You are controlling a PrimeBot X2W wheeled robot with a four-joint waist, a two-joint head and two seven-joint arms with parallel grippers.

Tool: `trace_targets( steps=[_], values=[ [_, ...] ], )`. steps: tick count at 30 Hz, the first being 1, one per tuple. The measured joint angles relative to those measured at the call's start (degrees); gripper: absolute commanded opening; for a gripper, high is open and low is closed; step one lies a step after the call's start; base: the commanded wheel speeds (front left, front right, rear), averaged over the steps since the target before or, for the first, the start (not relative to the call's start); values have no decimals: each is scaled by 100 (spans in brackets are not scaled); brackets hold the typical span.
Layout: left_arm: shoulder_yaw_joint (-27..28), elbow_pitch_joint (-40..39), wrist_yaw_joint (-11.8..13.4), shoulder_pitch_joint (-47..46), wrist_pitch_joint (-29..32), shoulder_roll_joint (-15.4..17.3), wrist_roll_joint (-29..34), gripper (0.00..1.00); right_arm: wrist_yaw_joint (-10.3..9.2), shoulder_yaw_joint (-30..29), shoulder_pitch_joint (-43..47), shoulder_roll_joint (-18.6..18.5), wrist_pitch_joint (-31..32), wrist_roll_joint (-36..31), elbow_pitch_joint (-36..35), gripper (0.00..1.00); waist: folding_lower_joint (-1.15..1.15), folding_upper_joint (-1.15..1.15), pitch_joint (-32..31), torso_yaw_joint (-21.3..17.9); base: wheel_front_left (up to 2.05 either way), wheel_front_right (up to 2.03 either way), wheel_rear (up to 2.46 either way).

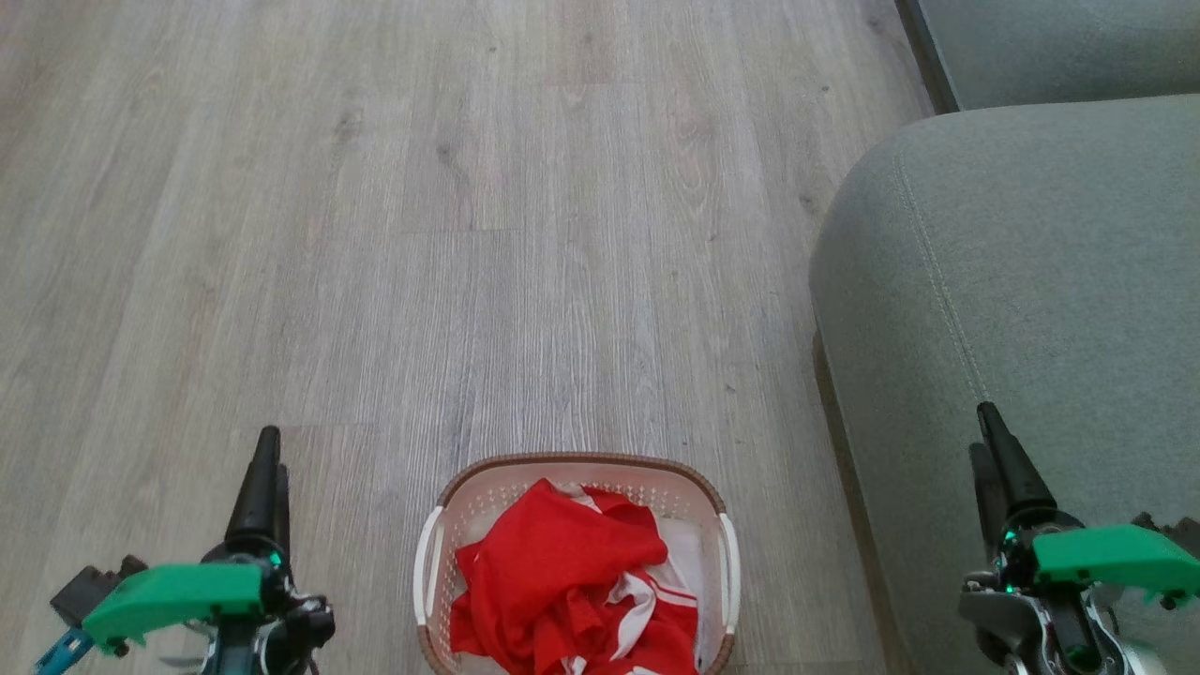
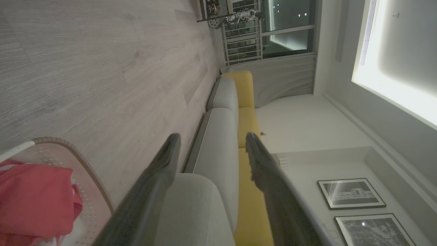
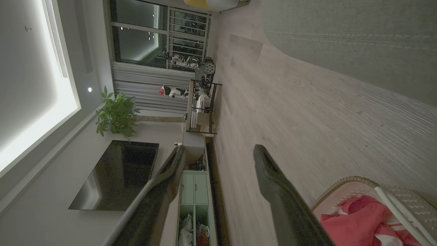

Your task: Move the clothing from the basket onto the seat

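Head view has the red clothing heaped in the perforated basket, near and central on the wood-look floor. The grey-green seat stands just right of it. Left gripper and right gripper flank the basket, both spread wide.

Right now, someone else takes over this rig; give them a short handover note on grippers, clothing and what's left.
Left gripper: open, empty, left of the basket.
Right gripper: open, empty, by the seat.
Clothing: heaped in the basket, on the floor beside the seat.
Done: nothing on the seat yet.
Left: grasp the clothing, lift it onto the seat.
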Motion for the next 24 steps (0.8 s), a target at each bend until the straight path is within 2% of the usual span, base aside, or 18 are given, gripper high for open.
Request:
trace_targets(
  steps=[9,24],
  values=[
    [-162,-223,171,-4,-135,2,1029,100,0,115,-3,-66,-154,-620,-192,100,0,0,-4,-9,0,0,0],
    [-523,-412,410,-38,-385,4,2692,100,0,366,-4,-314,-389,-2051,-407,100,0,0,7,-20,0,0,0]
  ],
)
